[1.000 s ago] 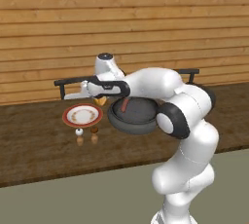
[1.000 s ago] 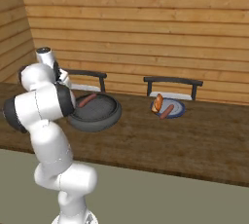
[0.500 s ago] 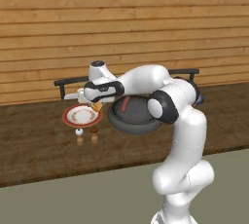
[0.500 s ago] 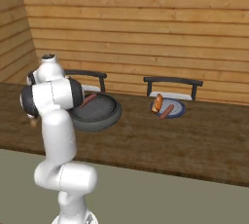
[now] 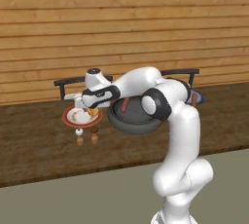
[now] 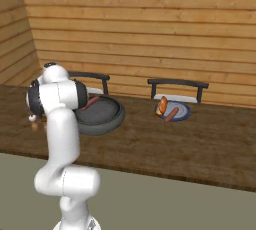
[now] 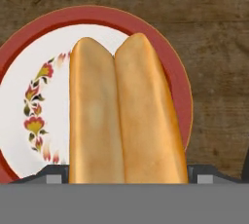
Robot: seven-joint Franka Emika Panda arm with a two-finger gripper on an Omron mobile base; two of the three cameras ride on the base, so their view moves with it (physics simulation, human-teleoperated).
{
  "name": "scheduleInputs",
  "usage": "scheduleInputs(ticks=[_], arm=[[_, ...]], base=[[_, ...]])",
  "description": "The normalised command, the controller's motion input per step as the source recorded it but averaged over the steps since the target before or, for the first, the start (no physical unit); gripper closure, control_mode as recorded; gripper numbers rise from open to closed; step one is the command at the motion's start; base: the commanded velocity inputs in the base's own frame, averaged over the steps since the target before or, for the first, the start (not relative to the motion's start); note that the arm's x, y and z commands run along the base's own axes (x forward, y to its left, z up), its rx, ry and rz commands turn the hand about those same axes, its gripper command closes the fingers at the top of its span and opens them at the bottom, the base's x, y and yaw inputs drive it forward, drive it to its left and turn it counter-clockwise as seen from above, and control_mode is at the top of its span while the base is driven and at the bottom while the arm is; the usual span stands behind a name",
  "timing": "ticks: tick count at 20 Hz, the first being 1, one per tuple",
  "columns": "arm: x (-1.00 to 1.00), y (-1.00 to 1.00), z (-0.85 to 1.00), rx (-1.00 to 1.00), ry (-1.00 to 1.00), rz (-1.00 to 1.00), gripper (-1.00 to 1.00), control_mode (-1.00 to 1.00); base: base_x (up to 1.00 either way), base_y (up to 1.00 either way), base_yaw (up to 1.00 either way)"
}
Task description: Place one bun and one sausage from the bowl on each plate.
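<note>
Across the lower centre of the hand view, a split bun (image 7: 124, 116) is seen lengthwise over the white plate with the red-brown rim (image 7: 177, 79), and the jaws are spread wide around it, so it is judged to be held between them, though the contact itself is cut off at the bottom edge. At the left of the left base view, the gripper (image 5: 91, 112) hangs over that same plate, which sits on the dark wooden tabletop (image 5: 44, 145). Two small objects, one white (image 5: 79, 131) and one brown (image 5: 94, 130), lie just in front of the plate; what they are cannot be told. Just to the right, at mid-frame, the dark bowl (image 5: 121, 124) is found with one sausage (image 5: 126, 104) left inside. Farther right in the right base view, the blue plate (image 6: 180, 110) already carries a bun (image 6: 162, 105) and a second sausage (image 6: 171, 114). That plate is judged finished. For the red-rimmed plate, the bun remains to be set down, and the sausage in the bowl remains to be fetched.
</note>
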Motion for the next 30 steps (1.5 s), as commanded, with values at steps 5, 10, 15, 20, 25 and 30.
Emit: scheduleInputs(ticks=[5, 10, 15, 20, 25, 30], arm=[[0.3, 0.11, -0.22, 0.0, 0.0, 0.02, 1.0, -1.0], [0.37, 0.09, -0.21, 0.0, 0.0, 0.02, 1.0, -1.0], [0.14, 0.05, -0.16, 0.0, 0.0, 0.03, -1.0, -1.0], [0.0, 0.0, 0.0, 0.0, 0.0, 0.0, -1.0, -1.0], [0.0, 0.0, 0.06, 0.0, 0.0, 0.0, -1.0, -1.0], [-0.05, -0.09, 0.22, 0.0, -0.01, 0.0, -1.0, -1.0]], base=[[0.0, 0.0, 0.0], [0.0, 0.0, 0.0], [0.0, 0.0, 0.0], [0.0, 0.0, 0.0], [0.0, 0.0, 0.0], [0.0, 0.0, 0.0]])
